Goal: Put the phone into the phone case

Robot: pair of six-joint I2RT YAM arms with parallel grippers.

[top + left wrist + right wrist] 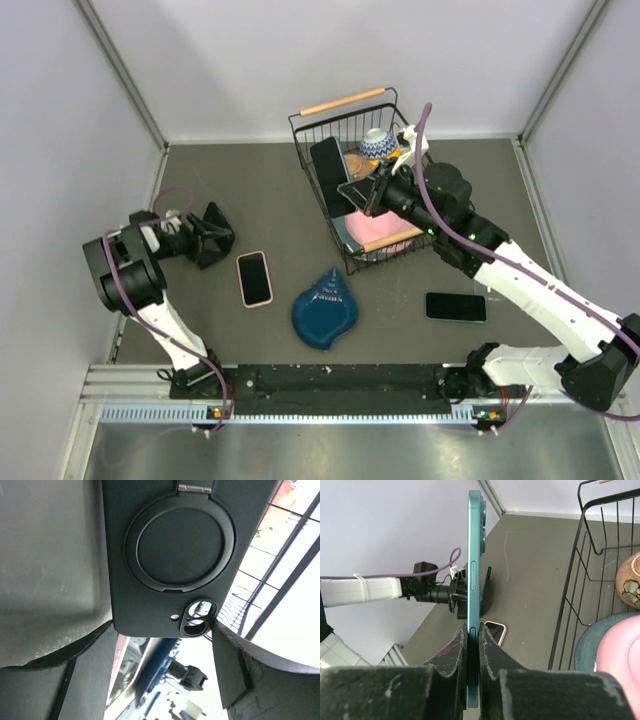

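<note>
Right gripper (474,636) pinches phone (474,555) upright; left gripper (212,237) clasps phone case (180,545).

Your top view looks down from behind the arms over the whole table (250,190). Your left wrist camera sits tight against the case (170,555), facing the basket (286,591). Your right wrist camera looks along the edge-on phone (474,580) toward the left arm (365,590). All three views share the basket.
</note>
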